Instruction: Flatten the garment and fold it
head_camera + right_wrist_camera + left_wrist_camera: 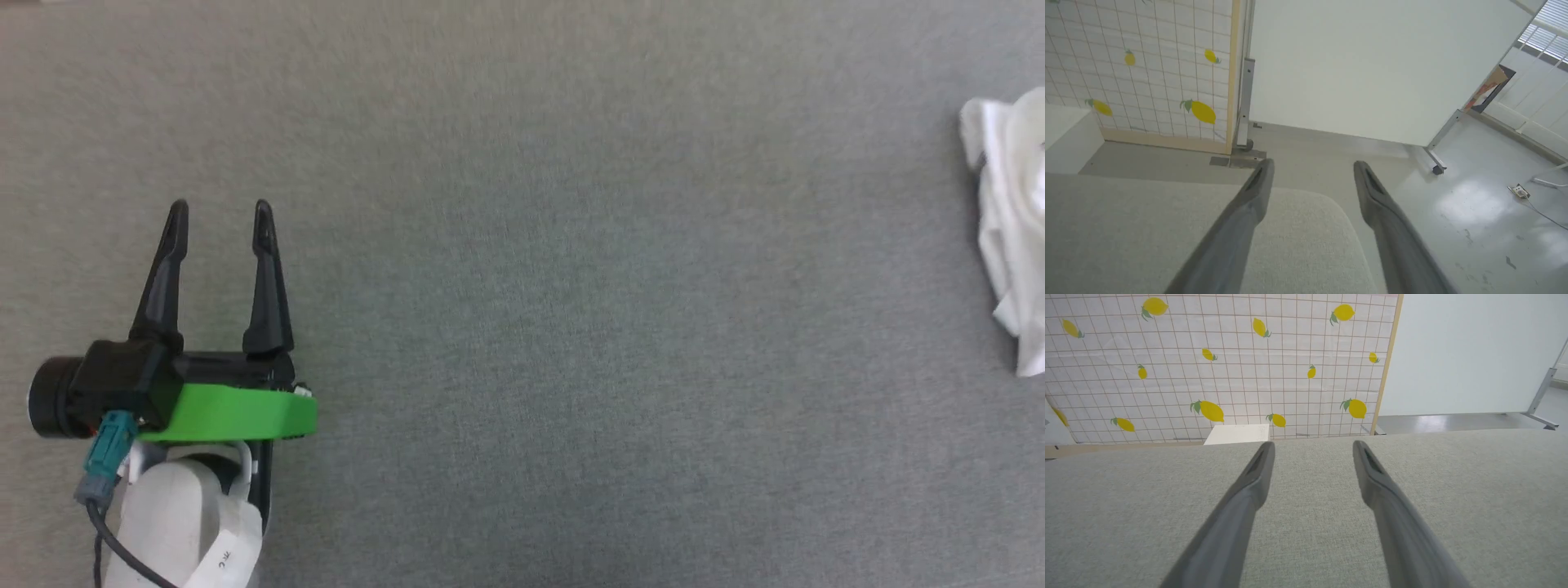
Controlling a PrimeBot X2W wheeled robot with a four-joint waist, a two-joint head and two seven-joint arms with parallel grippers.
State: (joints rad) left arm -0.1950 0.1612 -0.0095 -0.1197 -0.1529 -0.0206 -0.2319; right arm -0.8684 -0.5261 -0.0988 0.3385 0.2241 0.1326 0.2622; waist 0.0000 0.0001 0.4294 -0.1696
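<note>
Garment (pixel 1012 229): crumpled white heap at the far right edge of the head view, partly cut off by the frame, lying on the counter (pixel 571 327). Not flattened and no fold visible, so I'd say the whole task is left.

Left end effector (pixel 220 208) at lower left of the frame, fingers spread, nothing between them, well apart from the garment. Right end effector (pixel 1313 162) also spread and empty, hanging over the counter's rounded corner.

Counter is grey woven fabric. Past its far edge in the left wrist view: lemon-print grid screen (pixel 1229 367) and a white box (pixel 1237 434). Right wrist view adds a plain white panel (pixel 1351 69) and glossy grey floor (pixel 1474 204).
</note>
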